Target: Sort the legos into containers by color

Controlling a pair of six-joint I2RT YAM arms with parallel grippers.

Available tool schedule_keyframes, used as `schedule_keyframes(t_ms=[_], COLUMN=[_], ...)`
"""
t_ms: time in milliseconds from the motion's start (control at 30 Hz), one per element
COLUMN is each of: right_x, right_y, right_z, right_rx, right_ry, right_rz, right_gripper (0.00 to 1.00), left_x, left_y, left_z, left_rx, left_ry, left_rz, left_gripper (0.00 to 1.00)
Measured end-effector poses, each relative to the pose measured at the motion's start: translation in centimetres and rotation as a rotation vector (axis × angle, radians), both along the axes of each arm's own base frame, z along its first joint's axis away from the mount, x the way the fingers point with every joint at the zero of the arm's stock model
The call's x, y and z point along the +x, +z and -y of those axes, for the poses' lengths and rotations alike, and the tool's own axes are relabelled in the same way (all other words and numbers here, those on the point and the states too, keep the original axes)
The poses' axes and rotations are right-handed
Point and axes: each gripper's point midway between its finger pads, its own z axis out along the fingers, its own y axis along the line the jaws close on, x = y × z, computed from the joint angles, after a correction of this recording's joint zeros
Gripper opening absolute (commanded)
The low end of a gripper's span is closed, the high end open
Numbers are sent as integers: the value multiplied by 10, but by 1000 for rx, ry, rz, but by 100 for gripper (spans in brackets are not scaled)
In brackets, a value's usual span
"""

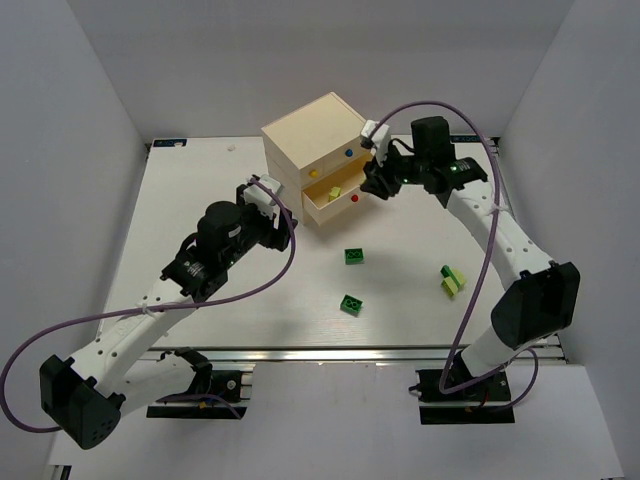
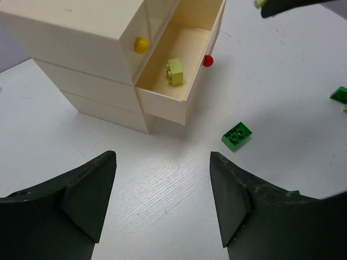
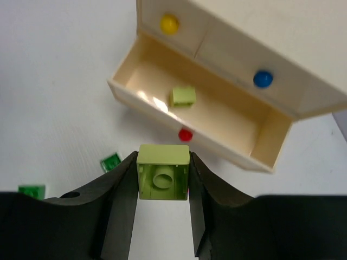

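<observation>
While clamped on pale yellow-green studded plastic brick [image 3: 162, 158], hollow underside toward camera, right gripper [image 3: 162, 173] hangs near front of open red-knobbed drawer [image 3: 233, 116] of cream wooden chest [image 3: 260, 32]. Matching yellow-green brick [image 3: 183, 96] lies inside drawer. Left gripper [image 2: 162, 162] spread wide, empty, over white table [image 2: 162, 216].

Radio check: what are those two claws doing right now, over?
Right gripper shut on yellow-green lego, near open red-knob drawer. Left gripper open, empty. Nothing blocking.
</observation>
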Motion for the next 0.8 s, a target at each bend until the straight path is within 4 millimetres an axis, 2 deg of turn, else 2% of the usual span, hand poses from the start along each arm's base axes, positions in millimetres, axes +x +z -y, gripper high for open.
schedule_keyframes(t_ms=[67,133,367,467,533,567,800], right_x=[4,16,57,65,69,71,73], right_y=[12,9,-41,-49,-45,-42,-36], right_z=[-19,-32,-60,-66,-70,-72,-73], right_rx=[57,84,66,59,67,72,90], right_ry=[-12,-39,-143,-167,-175,-178,-198], right_rz=[13,-4,-99,-115,-113,-109,-109], right_gripper=[0,0,19,47,57,68,70], left_x=[0,0,1,2,2,2,1], left_y=[-3,-5,-8,-7,-7,-7,-7], left_z=[-1,-2,-3,-4,-4,-3,-2], left_rx=[2,7,15,15,15,14,12], left_ry=[6,11,16,18,18,17,9], left_rz=[0,-4,-2,0,1,0,-1], left_gripper=[80,80,79,80,79,79,78])
